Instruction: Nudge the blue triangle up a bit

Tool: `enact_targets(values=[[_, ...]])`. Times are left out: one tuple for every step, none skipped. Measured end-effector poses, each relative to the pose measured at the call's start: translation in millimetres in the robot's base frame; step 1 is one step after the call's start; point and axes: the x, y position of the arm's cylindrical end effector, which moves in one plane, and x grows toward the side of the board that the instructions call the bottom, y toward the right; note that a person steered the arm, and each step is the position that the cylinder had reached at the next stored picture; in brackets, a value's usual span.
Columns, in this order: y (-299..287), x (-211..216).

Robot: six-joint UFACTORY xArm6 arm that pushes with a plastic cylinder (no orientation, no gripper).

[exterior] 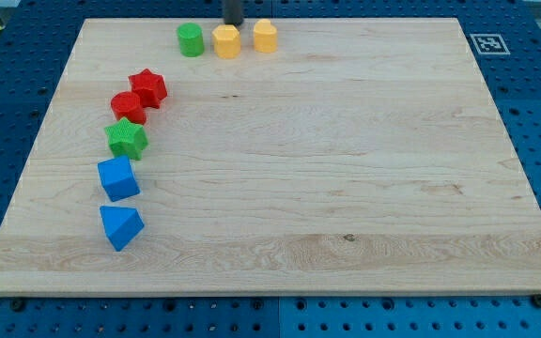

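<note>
Sitting at the view's top edge, my tip (234,24) touches down just above the yellow hexagon (225,41), between the green cylinder (191,39) and the yellow heart (265,36). There is no hand to open or close here, only the bare rod, and it grips nothing.

The blue triangle (120,226) lies far off, down toward the view's bottom left, the last block in a curved line along the left side of the board (346,188). Above it in that line come the blue cube (117,177), the green star (126,139), the red cylinder (127,106) and the red star (147,87). The triangle and the cube are near one another but apart.

The move turns on this: the triangle is below and to the left of my tip, while the push has to come from beneath the triangle, heading up. So I judge the tip must first travel down the open board, pass around the triangle, and settle under it. Only a short shove is wanted, since the cube stands close above and could be bumped.

Only the rod's lowest stretch shows, upright and dark; the arm is out of view.
</note>
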Motion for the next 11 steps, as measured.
enact_targets(values=[[27, 0], [29, 1], [36, 13], [36, 25], [36, 20], [49, 2], [119, 26], [175, 111], [196, 212], [194, 295], [174, 354]])
